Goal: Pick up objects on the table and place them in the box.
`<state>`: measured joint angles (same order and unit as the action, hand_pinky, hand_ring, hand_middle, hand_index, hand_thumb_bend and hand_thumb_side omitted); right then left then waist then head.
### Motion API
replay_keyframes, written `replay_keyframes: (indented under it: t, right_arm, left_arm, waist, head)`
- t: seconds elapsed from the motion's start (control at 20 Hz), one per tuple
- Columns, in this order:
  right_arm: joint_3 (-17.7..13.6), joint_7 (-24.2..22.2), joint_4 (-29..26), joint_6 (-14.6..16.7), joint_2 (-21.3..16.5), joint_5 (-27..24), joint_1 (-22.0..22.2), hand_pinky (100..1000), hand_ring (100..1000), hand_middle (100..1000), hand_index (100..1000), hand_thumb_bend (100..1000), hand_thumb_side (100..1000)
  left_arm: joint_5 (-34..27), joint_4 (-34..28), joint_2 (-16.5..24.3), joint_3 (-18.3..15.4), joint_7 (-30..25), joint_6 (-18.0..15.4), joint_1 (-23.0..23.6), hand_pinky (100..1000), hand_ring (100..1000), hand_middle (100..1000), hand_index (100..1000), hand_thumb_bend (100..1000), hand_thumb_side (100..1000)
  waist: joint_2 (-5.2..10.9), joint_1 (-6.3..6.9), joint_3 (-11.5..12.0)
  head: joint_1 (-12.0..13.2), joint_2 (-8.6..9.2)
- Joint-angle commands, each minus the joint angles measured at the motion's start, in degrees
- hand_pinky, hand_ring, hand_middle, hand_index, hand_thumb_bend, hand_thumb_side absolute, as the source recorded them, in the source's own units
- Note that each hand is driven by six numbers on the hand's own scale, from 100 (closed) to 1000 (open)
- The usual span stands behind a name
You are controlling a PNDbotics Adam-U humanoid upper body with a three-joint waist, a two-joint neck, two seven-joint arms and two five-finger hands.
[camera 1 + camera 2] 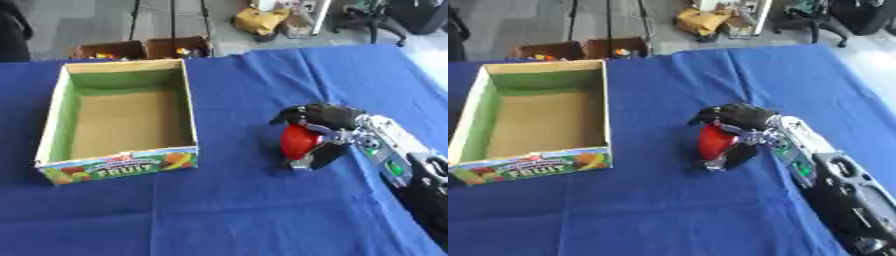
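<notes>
Right of the open cardboard fruit box (122, 161), the right hand (322, 120) curled round a smooth, rounded red object (298, 140) on blue cloth (236, 210).

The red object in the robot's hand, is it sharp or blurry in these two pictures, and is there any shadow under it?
Left eye view: red object soft-edged, right hand curled round it. Right eye view: equally blurred, with a dark shadow on the blue cloth beneath the hand.
</notes>
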<state>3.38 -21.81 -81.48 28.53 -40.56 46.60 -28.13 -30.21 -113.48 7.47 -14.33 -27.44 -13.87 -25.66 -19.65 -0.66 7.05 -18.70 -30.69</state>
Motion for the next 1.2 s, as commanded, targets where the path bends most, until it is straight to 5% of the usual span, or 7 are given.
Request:
replay_keyframes:
  t: [0.05,0.5,0.95,1.2]
  right_arm:
    - [-0.4,-1.9,-0.9,-0.6,-1.4,-1.4,-0.1,422,602,775,923,441,572]
    - [-0.5,-9.0,-1.0,-4.2,-1.5,-4.7,-0.3,347,559,740,941,312,306]
    - [-0.7,-11.4,-2.9,-6.0,-1.8,-7.4,-0.4,295,521,722,920,105,237]
    - [-0.9,-9.5,-3.7,-7.3,-1.6,-7.4,-0.4,293,511,662,850,100,246]
  left_arm:
    - [0.1,-1.1,0.5,0.0,-0.2,-0.1,-0.3,662,658,759,924,100,912]
    - [0.0,-1.1,0.5,0.1,-0.3,-0.1,-0.3,666,659,759,920,100,912]
    - [0.1,-1.1,0.4,0.2,-0.3,0.0,-0.3,670,664,759,916,100,914]
    - [0.1,-1.1,0.4,0.1,-0.3,0.1,-0.3,676,667,759,914,100,914]
  waist:
    - [1.22,0.12,-0.1]
    - [1.07,0.31,-0.3]
    - [1.05,0.39,-0.5]
    - [0.94,0.39,-0.6]
  head:
    - [-0.4,0.82]
    - [-1.0,1.07]
    - [-1.5,1.38]
    - [-1.7,1.62]
